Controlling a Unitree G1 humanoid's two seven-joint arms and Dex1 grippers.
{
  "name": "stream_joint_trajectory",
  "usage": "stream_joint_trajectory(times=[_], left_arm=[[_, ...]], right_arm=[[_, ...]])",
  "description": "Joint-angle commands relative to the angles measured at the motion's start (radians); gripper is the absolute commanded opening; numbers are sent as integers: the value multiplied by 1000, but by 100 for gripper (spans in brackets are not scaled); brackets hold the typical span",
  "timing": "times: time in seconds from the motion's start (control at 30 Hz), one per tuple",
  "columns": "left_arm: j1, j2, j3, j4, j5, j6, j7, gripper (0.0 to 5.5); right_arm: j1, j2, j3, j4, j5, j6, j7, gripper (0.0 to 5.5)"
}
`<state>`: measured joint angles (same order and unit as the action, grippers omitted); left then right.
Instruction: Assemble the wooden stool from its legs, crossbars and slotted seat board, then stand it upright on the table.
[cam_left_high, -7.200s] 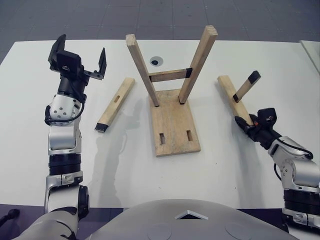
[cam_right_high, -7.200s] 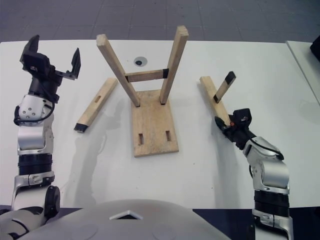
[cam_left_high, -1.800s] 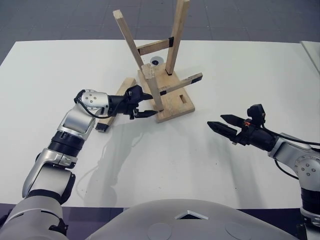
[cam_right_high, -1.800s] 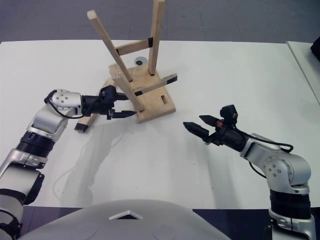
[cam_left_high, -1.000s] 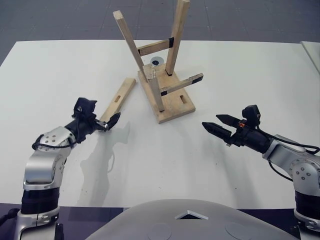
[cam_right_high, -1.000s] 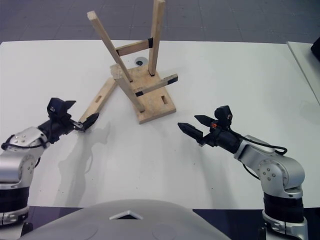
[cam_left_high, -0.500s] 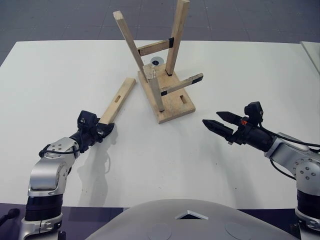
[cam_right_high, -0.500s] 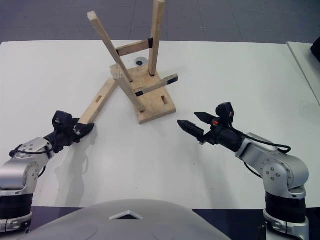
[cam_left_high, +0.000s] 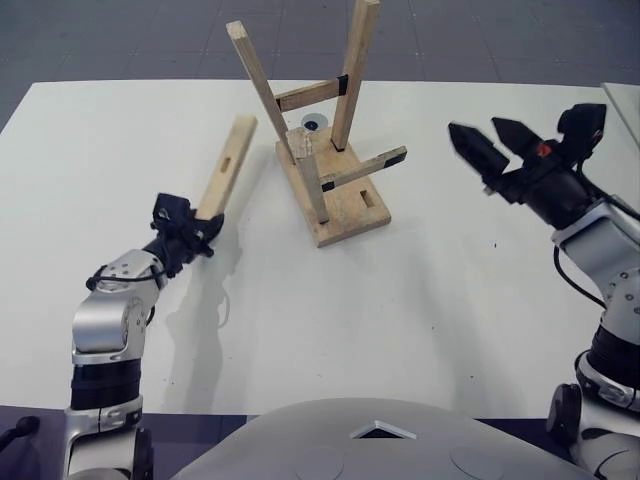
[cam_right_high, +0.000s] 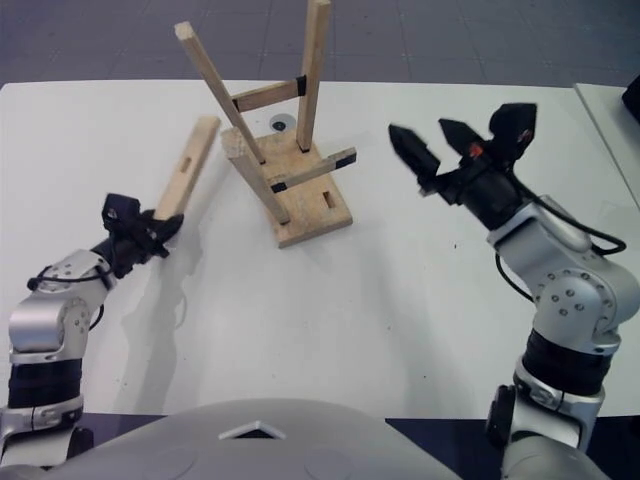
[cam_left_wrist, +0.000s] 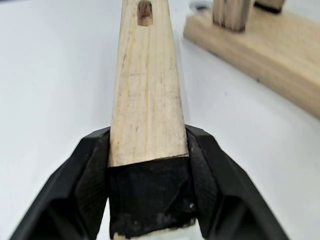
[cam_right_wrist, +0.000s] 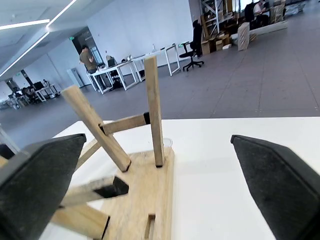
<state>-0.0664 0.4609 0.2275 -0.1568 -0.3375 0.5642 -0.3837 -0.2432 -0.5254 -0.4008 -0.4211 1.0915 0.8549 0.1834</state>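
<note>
Holding: the left gripper (cam_left_high: 197, 238) is clamped on the black-capped end (cam_left_wrist: 150, 195) of the loose leg (cam_left_high: 226, 165), on the near-left side of the seat board (cam_left_high: 345, 210), which lies flat on the table (cam_left_high: 420, 320).
Left wrist close-up: both fingers (cam_left_wrist: 90, 170) press the sides of the cap, a grip the head views leave too small to judge. A small slot (cam_left_wrist: 145, 10) shows farther up the leg's face.
Leg axis: the loose leg's long axis runs from the gripper up and away. It is tilted and lifted off the table, with its free end pointing to the far side, left of the seat board and apart from it.
Right gripper: the right gripper (cam_left_high: 492, 140) hangs in the air to the right of the seat board, jaws spread wide and holding nothing.
Right wrist view: a free slot (cam_right_wrist: 148, 232) shows in the seat board's near end.
On the seat board: two legs (cam_left_high: 258, 85) rise from its far end, joined by a crossbar (cam_left_high: 308, 95). A third leg (cam_left_high: 312, 185) leans from its near-left corner, with a black-tipped crossbar (cam_left_high: 365, 167) jutting rightward.
In the way: the third leg and its crossbar stand between the loose leg and the free slot.
Nearby: a round grommet (cam_left_high: 313, 122) sits in the table just beyond the seat board.
</note>
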Motion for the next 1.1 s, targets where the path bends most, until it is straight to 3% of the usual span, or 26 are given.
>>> stream_joint_trajectory(times=[0.03,0.23,0.4,0.6,0.9,1.1], left_arm=[[-197,-13,119,41,-130,-82,-39,204],[-431,2,207,-17,-458,54,-95,204],[-493,36,179,-98,-818,322,-130,204],[-477,104,110,-136,-1064,512,-204,204],[-433,234,37,-194,-1126,599,-384,204],[-432,259,10,-189,-1083,578,-427,204]], right_arm=[[-131,28,-20,17,166,18,-70,540],[-216,53,64,25,317,44,-107,540],[-273,67,122,24,493,53,-135,540],[-309,18,210,22,684,90,-90,540],[-337,-31,275,31,792,86,-35,540],[-348,-67,291,8,829,85,-11,437]])
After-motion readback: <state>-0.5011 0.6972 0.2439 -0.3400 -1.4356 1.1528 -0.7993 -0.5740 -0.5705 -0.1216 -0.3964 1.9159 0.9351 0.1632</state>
